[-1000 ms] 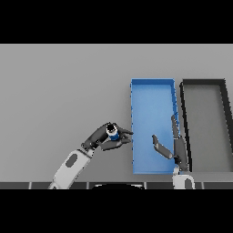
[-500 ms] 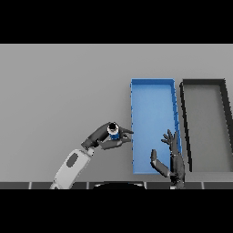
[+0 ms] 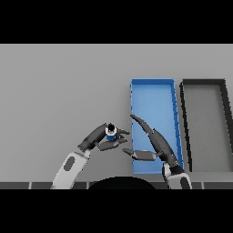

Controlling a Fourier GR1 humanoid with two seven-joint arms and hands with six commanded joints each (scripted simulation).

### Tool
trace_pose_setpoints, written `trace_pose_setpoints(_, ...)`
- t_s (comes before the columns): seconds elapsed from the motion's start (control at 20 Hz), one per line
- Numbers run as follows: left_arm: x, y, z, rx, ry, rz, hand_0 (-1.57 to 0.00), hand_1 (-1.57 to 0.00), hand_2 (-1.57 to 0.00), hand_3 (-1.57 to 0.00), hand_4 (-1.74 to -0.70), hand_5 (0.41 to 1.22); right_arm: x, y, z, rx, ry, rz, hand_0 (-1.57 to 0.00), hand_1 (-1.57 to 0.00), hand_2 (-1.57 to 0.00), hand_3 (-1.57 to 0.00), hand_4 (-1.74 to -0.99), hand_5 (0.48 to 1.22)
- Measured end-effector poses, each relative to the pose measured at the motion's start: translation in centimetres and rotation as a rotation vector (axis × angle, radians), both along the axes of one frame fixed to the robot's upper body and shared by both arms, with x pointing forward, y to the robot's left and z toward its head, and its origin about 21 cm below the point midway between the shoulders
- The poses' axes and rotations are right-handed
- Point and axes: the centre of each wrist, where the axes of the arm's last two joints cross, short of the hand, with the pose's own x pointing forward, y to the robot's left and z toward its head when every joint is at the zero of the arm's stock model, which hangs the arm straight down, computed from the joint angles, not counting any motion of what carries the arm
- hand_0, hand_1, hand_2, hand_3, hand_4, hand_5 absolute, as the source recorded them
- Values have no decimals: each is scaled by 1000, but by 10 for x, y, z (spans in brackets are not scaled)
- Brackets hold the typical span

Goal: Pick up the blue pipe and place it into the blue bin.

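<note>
Grey table (image 3: 59,86) fills the view. Dark bin (image 3: 203,166) sits at far right, long side running away from the robot, just beside the blue bin (image 3: 152,83), which lies parallel on its left. Right arm comes up from the lower edge near the blue bin's near end; right hand (image 3: 157,144) is over the bin's near left part, fingers straight and stretched out toward upper left, thumb sticking out left past the bin's left wall, holding nothing, spread wide. Left arm enters from lower left, white and grey forearm angled up to the right; left hand (image 3: 101,139) sits left of the blue bin, fingertips almost at its wall, fingers and thumb curled round the blue pipe (image 3: 110,132). Pipe is small, stands roughly upright in the grasp, dark top showing, outside the bin. Cannot tell if the pipe touches the table. The two hands are near each other, not touching.
</note>
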Motion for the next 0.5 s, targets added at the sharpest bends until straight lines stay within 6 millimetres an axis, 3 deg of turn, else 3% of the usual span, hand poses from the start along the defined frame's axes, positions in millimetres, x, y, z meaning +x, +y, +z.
trace_pose_setpoints(0.35, 8, 1, -4, -13, -6, -25, -1571, -1571, -1571, -1571, -1464, 1221, 32, 44, 26, -48, -3, 198, 1, 0, -48, 1, -1253, 554)
trace_pose_setpoints(0.5, 8, 3, -4, -25, 23, -35, -1571, -1571, -1571, -1571, -1469, 1221, 39, 52, 40, -78, -51, 255, -7, -16, -66, 1, -1223, 540)
